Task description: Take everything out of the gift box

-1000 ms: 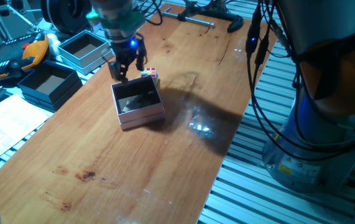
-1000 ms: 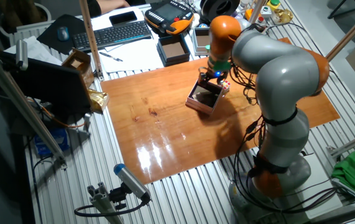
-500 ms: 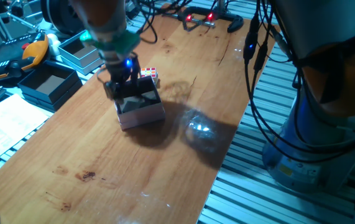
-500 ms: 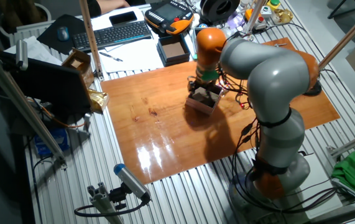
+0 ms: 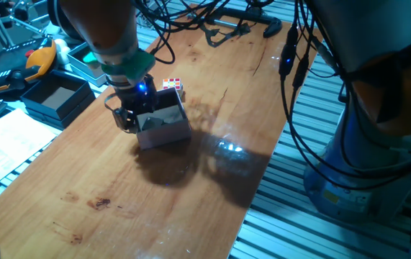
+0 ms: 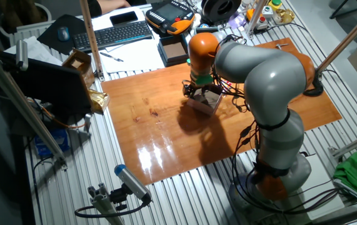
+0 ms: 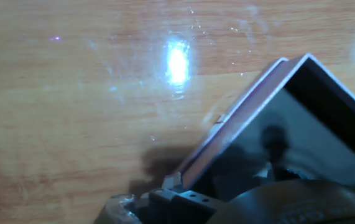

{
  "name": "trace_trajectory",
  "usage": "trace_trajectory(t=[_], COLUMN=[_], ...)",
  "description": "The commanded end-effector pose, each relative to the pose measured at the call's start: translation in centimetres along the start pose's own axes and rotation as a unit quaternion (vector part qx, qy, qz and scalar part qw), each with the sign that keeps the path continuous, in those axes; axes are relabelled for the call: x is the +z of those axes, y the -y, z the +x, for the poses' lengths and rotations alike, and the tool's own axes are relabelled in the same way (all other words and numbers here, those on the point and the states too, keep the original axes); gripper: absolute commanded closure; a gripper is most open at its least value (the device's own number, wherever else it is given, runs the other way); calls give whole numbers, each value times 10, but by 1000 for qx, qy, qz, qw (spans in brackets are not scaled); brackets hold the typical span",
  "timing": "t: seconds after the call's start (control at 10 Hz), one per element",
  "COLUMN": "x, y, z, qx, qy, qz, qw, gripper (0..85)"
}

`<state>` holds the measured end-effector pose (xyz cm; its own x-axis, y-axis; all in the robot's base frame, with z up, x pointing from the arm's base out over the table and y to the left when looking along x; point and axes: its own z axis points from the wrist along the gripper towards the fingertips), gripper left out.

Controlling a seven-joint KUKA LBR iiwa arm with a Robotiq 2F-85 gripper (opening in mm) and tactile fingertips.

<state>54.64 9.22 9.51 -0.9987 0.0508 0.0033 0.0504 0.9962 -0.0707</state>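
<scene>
Evidently, the puzzle cube (image 5: 173,84) was already laid outside the gift box (image 5: 163,123); a grey block (image 5: 155,122) remained inside; the gripper (image 5: 129,121) was open.

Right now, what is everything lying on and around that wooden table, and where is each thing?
Small pale-pink cardboard gift box: one, dark inside, middle of the table, under the hand.
Pale grey block: one, inside the gift box.
Multicoloured puzzle cube: one, white, yellow and red squares, on the table just behind the gift box.
Light-blue square box: one, open, off the table's far left edge.
Dark navy box: one, open, beside the light-blue box.
Black keyboard: one, on the desk beyond the table.
Orange and black handheld controller: one, near the keyboard.
Wooden table: one, glossy brown.
Grey and orange robot arm: one, bent over the table.
Hand: one, black, at the gift box's left wall.
</scene>
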Motion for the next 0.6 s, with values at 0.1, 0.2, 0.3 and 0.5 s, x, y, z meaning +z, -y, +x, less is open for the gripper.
trace_trajectory(t=[0.1, 0.2, 0.3, 0.5], x=[-7, -4, 0, 6], y=[3, 8, 13, 21], z=[1, 1, 1, 2], qx=[-2, -8, -13, -22], qy=[0, 0, 2, 4], qz=[10, 8, 5, -2], qw=[1000, 1000, 1000, 1000], gripper=[53, 57, 57, 60])
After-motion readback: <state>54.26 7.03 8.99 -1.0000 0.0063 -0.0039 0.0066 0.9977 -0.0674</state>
